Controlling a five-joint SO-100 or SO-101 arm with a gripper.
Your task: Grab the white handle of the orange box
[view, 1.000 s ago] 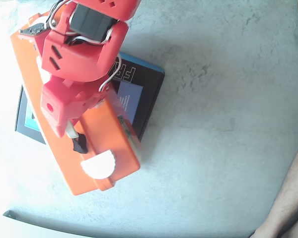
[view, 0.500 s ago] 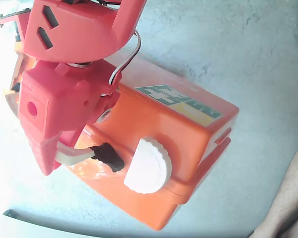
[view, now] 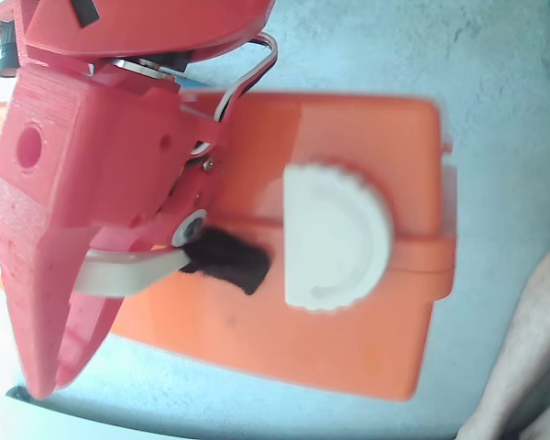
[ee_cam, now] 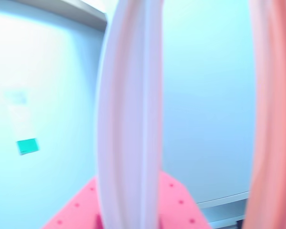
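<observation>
The orange box (view: 348, 302) lies on the pale blue surface (view: 495, 101) in the fixed view, its long axis running left to right across the picture, and my red arm covers its left end. A white half-round piece (view: 335, 234) sits on its lid, right of centre. The white handle (view: 128, 272) curves out from a black piece (view: 227, 259) toward the left, passing under my end effector (view: 46, 348). In the wrist view the handle (ee_cam: 128, 119) stands as a blurred upright white band, a red finger (ee_cam: 271, 119) just right of it. Whether I have clamped on it, I cannot tell.
</observation>
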